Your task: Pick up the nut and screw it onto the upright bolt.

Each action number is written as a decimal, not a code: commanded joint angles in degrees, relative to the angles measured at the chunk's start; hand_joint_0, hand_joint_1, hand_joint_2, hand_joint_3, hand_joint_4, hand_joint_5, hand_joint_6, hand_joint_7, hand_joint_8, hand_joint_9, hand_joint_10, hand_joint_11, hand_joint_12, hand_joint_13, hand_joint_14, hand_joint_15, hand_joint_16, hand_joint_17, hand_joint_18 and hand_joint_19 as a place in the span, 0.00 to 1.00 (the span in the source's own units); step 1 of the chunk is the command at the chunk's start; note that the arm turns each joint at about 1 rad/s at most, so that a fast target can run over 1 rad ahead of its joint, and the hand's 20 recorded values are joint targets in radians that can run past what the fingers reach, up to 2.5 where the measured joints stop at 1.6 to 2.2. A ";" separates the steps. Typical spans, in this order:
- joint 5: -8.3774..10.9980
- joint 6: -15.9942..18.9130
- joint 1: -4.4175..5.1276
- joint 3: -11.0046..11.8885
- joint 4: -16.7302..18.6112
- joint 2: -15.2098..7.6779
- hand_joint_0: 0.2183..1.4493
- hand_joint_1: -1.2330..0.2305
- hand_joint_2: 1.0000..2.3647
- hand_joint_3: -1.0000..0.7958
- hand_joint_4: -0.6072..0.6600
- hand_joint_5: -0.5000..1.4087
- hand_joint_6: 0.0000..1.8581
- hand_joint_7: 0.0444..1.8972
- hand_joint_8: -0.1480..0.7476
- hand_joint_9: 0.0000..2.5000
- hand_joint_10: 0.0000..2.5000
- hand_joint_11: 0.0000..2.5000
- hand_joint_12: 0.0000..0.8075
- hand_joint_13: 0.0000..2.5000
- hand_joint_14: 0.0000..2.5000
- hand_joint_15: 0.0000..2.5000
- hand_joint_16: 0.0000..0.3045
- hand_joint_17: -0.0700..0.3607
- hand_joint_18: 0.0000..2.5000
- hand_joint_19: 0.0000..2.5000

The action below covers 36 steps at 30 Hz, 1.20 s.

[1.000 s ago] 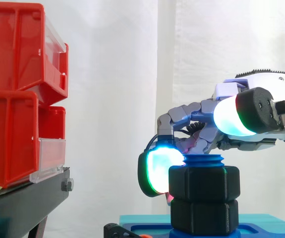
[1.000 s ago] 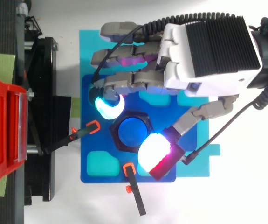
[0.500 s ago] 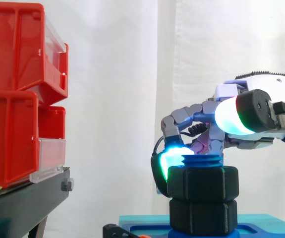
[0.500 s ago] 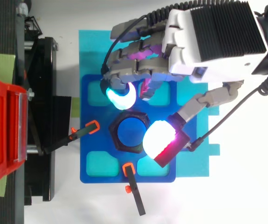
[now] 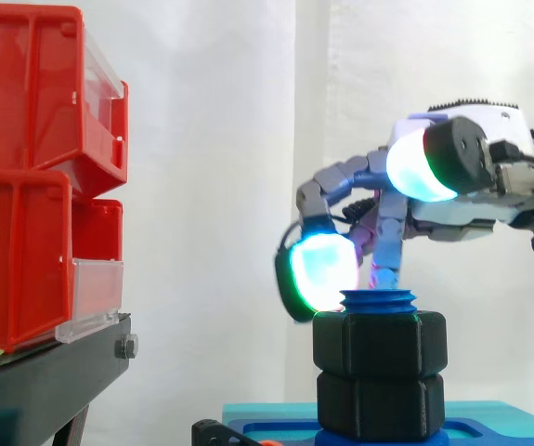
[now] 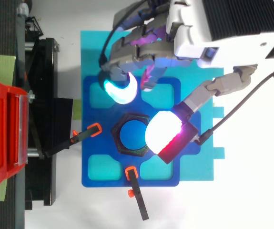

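Lifted and drawn back since a second ago, your hand now hangs above the work, thumb and fingers spread apart and gripping nothing.

Nearest you, a black clamp reaches in to the front edge of the blue plate. Next comes the glowing thumb, poised over the right side of the nut and well above it. The nut sits threaded on the upright blue bolt, stacked on a second nut, with just the bolt's tip showing over it. Behind the bolt, the fingertips arch downward, clear of the thread. Off to the left stand the red bins, and a white curtain closes the scene.

You can expect the nut to handle as a stiff, matte, probably light plastic part that is neither fragile nor slick. Take it by opposite flats of the hexagon, thumb on one side and fingers on the other. It may bind against the nut below.

No brand, label or writing can be read anywhere.
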 commanded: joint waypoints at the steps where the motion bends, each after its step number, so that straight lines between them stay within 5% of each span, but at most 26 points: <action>1: -0.32 -0.34 0.00 1.76 -1.85 0.02 0.19 0.65 0.00 0.28 0.62 0.22 0.27 0.50 0.46 0.45 0.00 0.02 0.42 0.25 0.00 0.00 0.14 0.38 0.18 0.07; 9: 0.03 -0.69 0.79 2.55 -2.02 -0.07 0.18 0.62 0.00 0.28 0.58 0.18 0.27 0.38 0.45 0.32 0.00 0.00 0.46 0.19 0.00 0.00 0.16 0.41 0.11 0.07; 15: 2.23 -0.60 2.54 2.55 -2.02 -0.07 0.16 0.62 0.00 0.28 0.57 0.17 0.27 0.36 0.45 0.27 0.00 0.00 0.48 0.15 0.00 0.00 0.17 0.43 0.06 0.07; 20: 2.93 -0.34 3.51 -1.06 -1.23 -0.07 0.14 0.68 0.00 0.28 0.59 0.17 0.27 0.34 0.46 0.25 0.00 0.00 0.50 0.13 0.00 0.00 0.17 0.44 0.04 0.07; 25: 3.20 0.89 3.77 -2.64 4.39 -0.07 0.14 0.69 0.00 0.28 0.59 0.17 0.27 0.35 0.47 0.24 0.00 0.00 0.51 0.13 0.00 0.00 0.18 0.44 0.03 0.07; 36: 3.28 0.72 4.04 -2.64 2.90 -0.07 0.15 0.70 0.00 0.28 0.61 0.17 0.27 0.37 0.47 0.24 0.00 0.00 0.50 0.12 0.00 0.00 0.18 0.44 0.03 0.07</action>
